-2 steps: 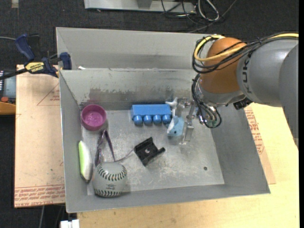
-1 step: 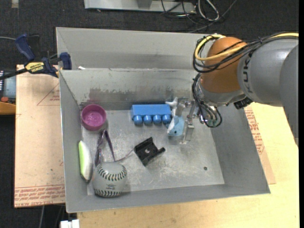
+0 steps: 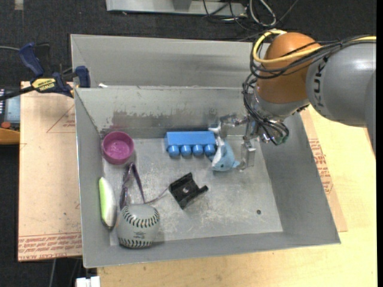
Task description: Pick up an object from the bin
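Small light-blue toy [image 3: 224, 162] is lying right of centre in the bin [image 3: 296, 187], just beside the blue block [image 3: 191, 143], w/ gripper [image 3: 234, 155] straddling it, jaws standing apart, not yet pinching. Risk, by my judgement: jaws closing off-centre, squeezing the uneven toy out sideways or catching the block. Count: 1 toy, 1 block, 1 purple cup [image 3: 117, 146], 1 black bracket [image 3: 187, 190], 1 baseball [image 3: 138, 225], 1 pale tube [image 3: 106, 202], 1 purple cord [image 3: 128, 184].

Arm [image 3: 350, 79] from right, wrist [image 3: 286, 70] bent down, hand [image 3: 234, 155] low, fingers [image 3: 249, 153] apart
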You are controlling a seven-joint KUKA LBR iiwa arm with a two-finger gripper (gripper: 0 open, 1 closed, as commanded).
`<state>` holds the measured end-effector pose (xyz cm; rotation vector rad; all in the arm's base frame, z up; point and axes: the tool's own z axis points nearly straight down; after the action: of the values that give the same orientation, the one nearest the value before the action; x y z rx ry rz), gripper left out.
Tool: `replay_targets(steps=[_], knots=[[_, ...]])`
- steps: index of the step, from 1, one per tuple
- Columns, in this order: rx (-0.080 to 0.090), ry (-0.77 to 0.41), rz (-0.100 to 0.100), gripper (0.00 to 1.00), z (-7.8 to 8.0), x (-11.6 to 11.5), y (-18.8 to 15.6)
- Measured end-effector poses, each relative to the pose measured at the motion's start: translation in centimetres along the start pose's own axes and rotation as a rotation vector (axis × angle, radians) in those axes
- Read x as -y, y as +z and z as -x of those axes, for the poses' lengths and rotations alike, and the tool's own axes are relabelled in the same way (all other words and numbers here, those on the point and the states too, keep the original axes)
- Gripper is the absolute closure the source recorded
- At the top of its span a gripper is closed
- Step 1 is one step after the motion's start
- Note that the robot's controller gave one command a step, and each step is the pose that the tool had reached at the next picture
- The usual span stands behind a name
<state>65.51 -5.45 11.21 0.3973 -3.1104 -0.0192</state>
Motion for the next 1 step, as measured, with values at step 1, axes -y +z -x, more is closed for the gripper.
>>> replay_targets(steps=[1], knots=[[-0.001,0.323,-0.001,0.00,-0.01,-4.29,3.72]])
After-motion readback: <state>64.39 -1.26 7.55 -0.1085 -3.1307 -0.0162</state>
